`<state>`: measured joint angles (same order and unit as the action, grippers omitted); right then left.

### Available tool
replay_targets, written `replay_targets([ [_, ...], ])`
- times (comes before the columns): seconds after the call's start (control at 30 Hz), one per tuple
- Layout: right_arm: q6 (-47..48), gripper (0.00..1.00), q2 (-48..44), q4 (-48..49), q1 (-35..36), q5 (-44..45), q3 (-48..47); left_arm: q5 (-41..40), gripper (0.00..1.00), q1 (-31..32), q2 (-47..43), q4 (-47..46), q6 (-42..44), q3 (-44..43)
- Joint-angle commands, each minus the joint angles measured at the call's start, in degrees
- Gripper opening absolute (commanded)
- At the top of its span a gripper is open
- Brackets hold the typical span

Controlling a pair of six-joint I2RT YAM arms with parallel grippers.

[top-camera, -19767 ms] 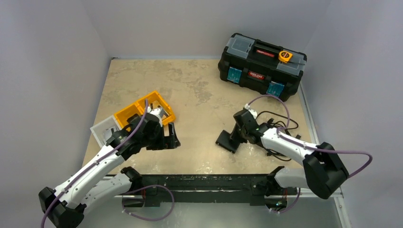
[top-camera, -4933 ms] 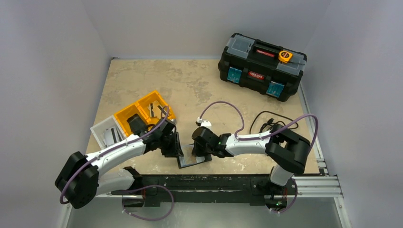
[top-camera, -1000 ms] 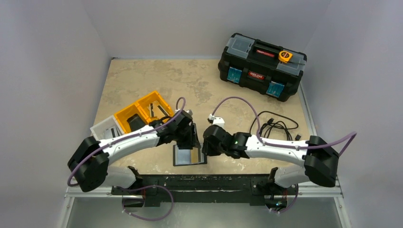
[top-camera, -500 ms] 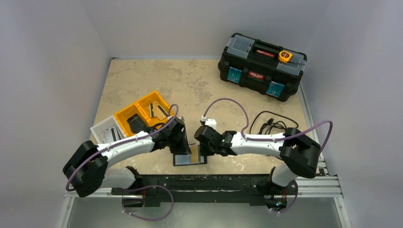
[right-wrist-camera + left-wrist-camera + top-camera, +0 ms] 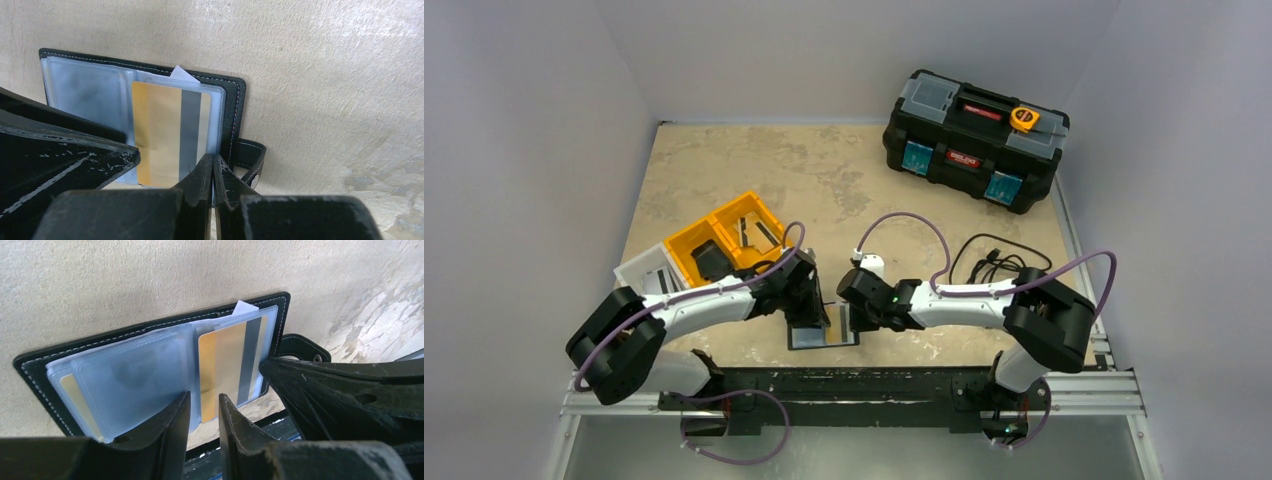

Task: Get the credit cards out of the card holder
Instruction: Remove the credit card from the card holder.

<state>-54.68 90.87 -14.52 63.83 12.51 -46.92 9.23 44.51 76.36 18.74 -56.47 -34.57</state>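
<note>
The black card holder (image 5: 822, 338) lies open near the table's front edge, its clear sleeves showing. A gold credit card (image 5: 227, 365) with a grey stripe sits in the right-hand sleeve (image 5: 170, 130), and another gold card edge (image 5: 75, 396) shows under the left sleeves. My left gripper (image 5: 204, 407) hangs over the sleeves' middle with its jaws a narrow gap apart, the sleeve edge and the table showing between them. My right gripper (image 5: 213, 162) is shut, its tips at the right edge of the gold card's sleeve. Whether those tips pinch the sleeve I cannot tell.
A white paper slip (image 5: 245, 306) pokes out of the holder's far edge, and its strap (image 5: 247, 155) lies to the right. Orange bins (image 5: 729, 235) and a white bin (image 5: 649, 275) stand left. A black toolbox (image 5: 974, 140) sits back right, a black cable (image 5: 999, 262) right.
Both grippers have come down and in onto the open holder. The right jaws have stayed shut and the left jaws have narrowed. The holder has moved left and been opened.
</note>
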Motion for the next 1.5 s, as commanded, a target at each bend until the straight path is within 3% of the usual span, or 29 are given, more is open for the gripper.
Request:
replay_targets([
  [0.0,-0.61,0.00,1.72,2.27,-0.12,-0.06,1.33,-0.73,0.29,-0.39,1.23,-1.89,0.35,0.65],
  [0.47,-0.32,0.00,4.48,4.95,0.14,-2.09,1.48,1.52,0.30,-0.47,2.29,-6.16,-0.63,2.35],
  [0.97,-1.69,0.00,4.77,6.20,-0.73,-3.48,4.07,3.92,0.01,-1.49,-4.64,-5.26,-1.71,2.30],
  [1.47,-2.19,0.00,5.64,7.58,-3.10,-3.73,7.54,3.46,0.00,-5.39,-7.97,-0.58,1.41,4.93],
])
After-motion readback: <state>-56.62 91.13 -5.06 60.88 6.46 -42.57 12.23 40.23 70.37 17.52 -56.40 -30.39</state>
